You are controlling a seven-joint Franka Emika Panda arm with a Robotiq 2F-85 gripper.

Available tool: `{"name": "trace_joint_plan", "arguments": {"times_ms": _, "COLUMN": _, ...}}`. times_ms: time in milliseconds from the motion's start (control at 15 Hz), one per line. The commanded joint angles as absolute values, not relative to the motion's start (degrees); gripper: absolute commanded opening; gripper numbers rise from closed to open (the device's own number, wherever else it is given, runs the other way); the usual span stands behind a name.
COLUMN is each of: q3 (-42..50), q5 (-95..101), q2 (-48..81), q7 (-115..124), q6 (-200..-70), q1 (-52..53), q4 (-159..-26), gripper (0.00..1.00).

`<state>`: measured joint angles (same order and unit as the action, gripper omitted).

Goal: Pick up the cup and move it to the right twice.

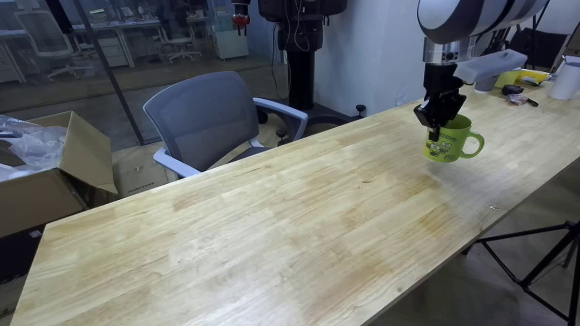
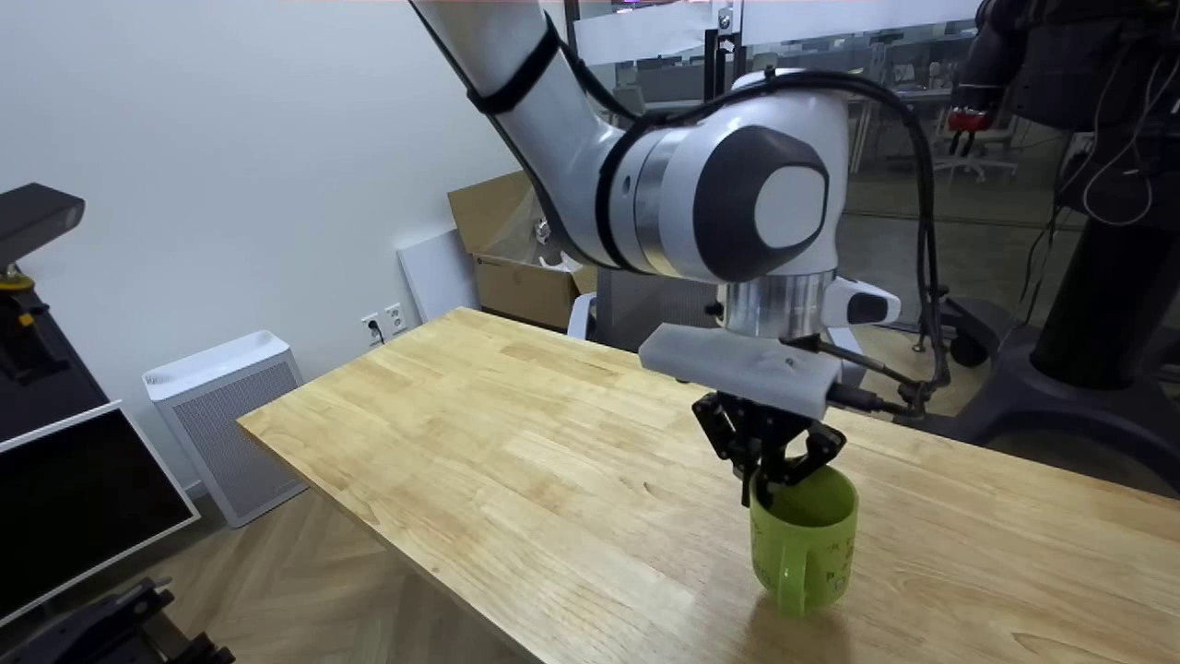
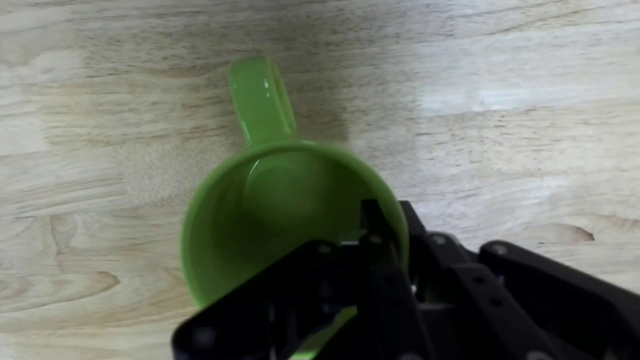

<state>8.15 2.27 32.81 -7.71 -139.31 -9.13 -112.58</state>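
Observation:
The lime-green cup (image 1: 456,140) is upright near the right part of the wooden table (image 1: 272,217) in an exterior view, its handle to the right. It also shows in an exterior view (image 2: 816,544) with the handle toward the camera. A shadow lies below it, and it appears a little above the table. My gripper (image 1: 433,133) is shut on the cup's rim, also seen in an exterior view (image 2: 756,487). In the wrist view the gripper (image 3: 389,212) has one finger inside the cup (image 3: 280,195) and one outside its wall. The gripper hides part of the rim.
A whitish container (image 1: 565,81), a yellow bowl (image 1: 532,76) and small dark items (image 1: 512,89) stand at the table's far right end. A grey chair (image 1: 204,117) stands along the back edge. A cardboard box (image 1: 88,149) is beyond the table's left end.

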Motion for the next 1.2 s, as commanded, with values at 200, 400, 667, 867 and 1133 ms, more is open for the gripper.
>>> {"name": "trace_joint_plan", "arguments": {"times_ms": 200, "q3": 6.07, "q5": 2.02, "q2": 29.39, "q7": -6.17, "q6": -136.83, "q1": -8.4, "q4": -112.64, "gripper": 0.02}}
{"name": "trace_joint_plan", "arguments": {"times_ms": 400, "q3": 4.91, "q5": 2.02, "q2": 29.33, "q7": -6.12, "q6": -137.16, "q1": -7.55, "q4": -113.02, "gripper": 0.02}}
{"name": "trace_joint_plan", "arguments": {"times_ms": 667, "q3": 3.65, "q5": 1.85, "q2": 29.44, "q7": -6.19, "q6": -137.33, "q1": -6.39, "q4": -113.5, "gripper": 0.02}}
{"name": "trace_joint_plan", "arguments": {"times_ms": 867, "q3": 2.67, "q5": 1.5, "q2": 29.42, "q7": -6.34, "q6": -137.39, "q1": -5.65, "q4": -114.07, "gripper": 0.02}}
{"name": "trace_joint_plan", "arguments": {"times_ms": 1133, "q3": 1.58, "q5": 0.72, "q2": 29.55, "q7": -6.58, "q6": -139.34, "q1": -5.18, "q4": -115.58, "gripper": 0.02}}
